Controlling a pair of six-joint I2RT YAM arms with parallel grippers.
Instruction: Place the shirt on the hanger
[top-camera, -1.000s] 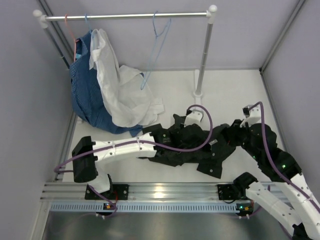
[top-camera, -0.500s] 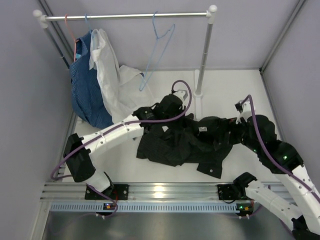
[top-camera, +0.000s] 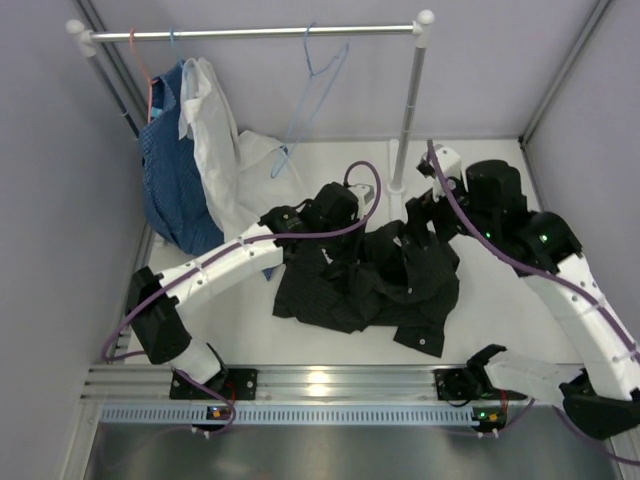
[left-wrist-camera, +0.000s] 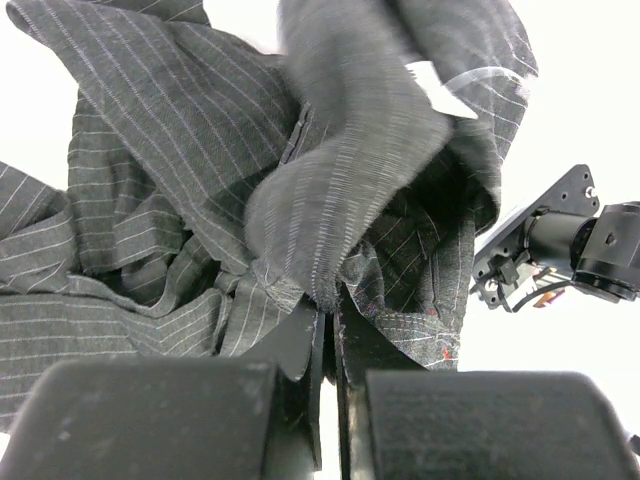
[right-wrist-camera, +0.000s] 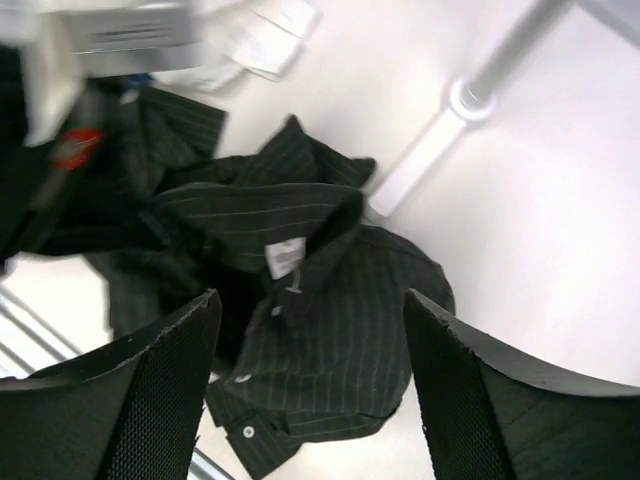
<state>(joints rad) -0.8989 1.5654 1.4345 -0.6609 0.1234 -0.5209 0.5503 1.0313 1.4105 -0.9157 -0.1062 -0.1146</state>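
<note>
Left gripper (left-wrist-camera: 329, 322): pinched closed on a fold of the shirt (left-wrist-camera: 180, 150). Pinstriped cloth sits right between the two fingers and bunches up above them. From overhead the left gripper (top-camera: 335, 215) is buried in the upper left part of the shirt (top-camera: 370, 285), to the left of the rack post (top-camera: 408, 110) and on its near side.

Right gripper (right-wrist-camera: 310, 300): spread wide, nothing between the fingers (right-wrist-camera: 165, 390). It looks down on the shirt (right-wrist-camera: 350, 330), with the collar and its white label below. Overhead, the right gripper (top-camera: 425, 212) is just to the near right of the post's foot, over the upper right edge of the shirt. It does not touch the cloth.

The shirt is a crumpled heap on the table (top-camera: 250, 340), on the near side of the post. Its top edge comes near the post's foot and most of it spreads away toward the arm bases.

The hanger (top-camera: 316, 72) is bare. It is hooked on the rail (top-camera: 230, 33) that runs left from the post top and hangs tilted, left of the post, well apart from the shirt.

Farther left of the post on the same rail hang a white shirt (top-camera: 225, 140), a blue patterned garment (top-camera: 170, 180) and a red hanger (top-camera: 140, 60). The white shirt trails down onto the table.
</note>
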